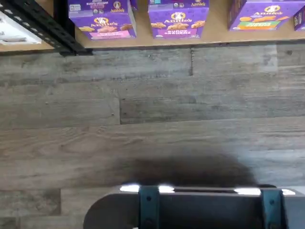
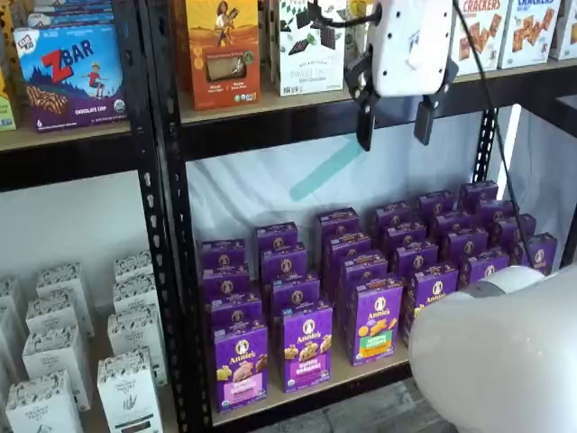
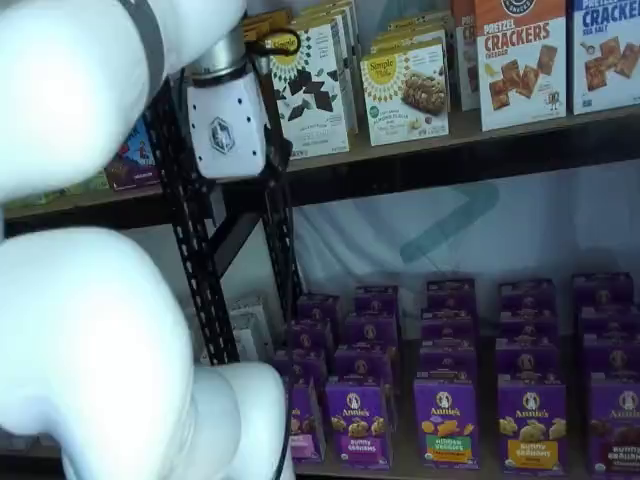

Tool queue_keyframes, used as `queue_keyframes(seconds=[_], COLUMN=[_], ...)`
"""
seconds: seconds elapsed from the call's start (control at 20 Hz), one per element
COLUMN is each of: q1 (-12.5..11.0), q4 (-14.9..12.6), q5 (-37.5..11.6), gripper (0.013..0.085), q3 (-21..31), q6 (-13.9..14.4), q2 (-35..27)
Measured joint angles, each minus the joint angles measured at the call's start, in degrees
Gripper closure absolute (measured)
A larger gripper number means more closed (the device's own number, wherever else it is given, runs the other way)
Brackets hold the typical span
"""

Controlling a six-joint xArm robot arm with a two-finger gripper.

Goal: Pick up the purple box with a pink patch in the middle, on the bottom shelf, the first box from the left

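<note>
The purple box (image 2: 241, 365) with a pink patch stands upright at the front left end of the bottom shelf (image 2: 347, 376). In a shelf view it shows half hidden behind my arm (image 3: 303, 420). The wrist view shows it from above (image 1: 102, 21) on the tan shelf board (image 1: 217, 33). Beside it stand a purple carton with a purple-white label (image 2: 306, 345) and one with a green patch (image 2: 376, 320). My gripper (image 2: 394, 124) hangs high above the boxes, level with the upper shelf beam. Its two black fingers are apart and hold nothing. Its white body also shows in a shelf view (image 3: 225, 120).
Rows of more purple cartons (image 2: 433, 244) fill the shelf behind. A black perforated upright (image 2: 167, 225) stands left of the purple box, with white cartons (image 2: 54, 397) beyond it. My white arm link (image 2: 505, 361) blocks the lower right. The floor is grey wood planks (image 1: 152, 119).
</note>
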State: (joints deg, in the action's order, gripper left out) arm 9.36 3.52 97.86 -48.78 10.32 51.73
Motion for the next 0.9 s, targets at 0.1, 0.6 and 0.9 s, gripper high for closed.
queue_keyframes(seconds=[0.1, 0.6, 0.9], q1=[-0.3, 0.3, 1.8], q4=[0.5, 1.3, 0.8], q5=[-1.7, -8.6, -13.5], gripper=[0.0130, 0.0130, 0.0130], q3=[1.4, 7.8, 11.2], q6=[-0.3, -0.1, 1.1], q2=[0.3, -0.6, -0.5])
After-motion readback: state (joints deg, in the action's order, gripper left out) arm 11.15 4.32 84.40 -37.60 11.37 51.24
